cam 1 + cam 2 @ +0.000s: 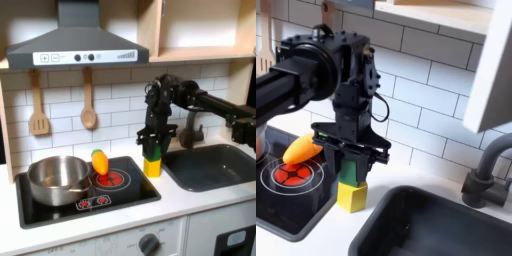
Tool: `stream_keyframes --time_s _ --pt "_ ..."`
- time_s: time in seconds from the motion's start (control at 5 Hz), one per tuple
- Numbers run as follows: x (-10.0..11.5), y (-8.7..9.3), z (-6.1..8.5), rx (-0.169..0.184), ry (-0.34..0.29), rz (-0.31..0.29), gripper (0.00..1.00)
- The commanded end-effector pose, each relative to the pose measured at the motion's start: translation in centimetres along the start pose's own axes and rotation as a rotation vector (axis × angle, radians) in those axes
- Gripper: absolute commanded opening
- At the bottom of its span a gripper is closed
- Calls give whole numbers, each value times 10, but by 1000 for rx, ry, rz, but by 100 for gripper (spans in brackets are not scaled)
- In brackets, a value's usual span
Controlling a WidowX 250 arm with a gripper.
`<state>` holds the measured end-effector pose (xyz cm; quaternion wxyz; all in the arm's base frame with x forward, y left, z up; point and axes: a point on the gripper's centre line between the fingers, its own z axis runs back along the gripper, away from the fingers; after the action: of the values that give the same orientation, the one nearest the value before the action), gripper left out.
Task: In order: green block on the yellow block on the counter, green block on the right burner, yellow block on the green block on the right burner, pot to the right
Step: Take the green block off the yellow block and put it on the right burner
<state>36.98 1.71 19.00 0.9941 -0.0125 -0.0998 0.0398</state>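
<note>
jaws: pinching the green block (352,165) | green block: stacked on the yellow block (352,195) | stack: on worktop (190,205), between hob and sink | pot (57,178): on first exterior view's left burner

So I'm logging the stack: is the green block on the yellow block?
Yes: the green block sits on the yellow block, between the gripper fingers.

Matte black jointed arm (190,100), apparently with thin cables.
</note>
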Motion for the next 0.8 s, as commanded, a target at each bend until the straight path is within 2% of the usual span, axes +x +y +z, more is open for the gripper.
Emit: stream_keyframes --time_s 0.0,0.2,0.4,0.6 --pt "13 22 13 -3 -19 61 0" --pt "20 35 18 -10 -42 95 0" --pt "17 49 4 18 -15 99 0" --pt "9 57 -2 23 -1 71 0"
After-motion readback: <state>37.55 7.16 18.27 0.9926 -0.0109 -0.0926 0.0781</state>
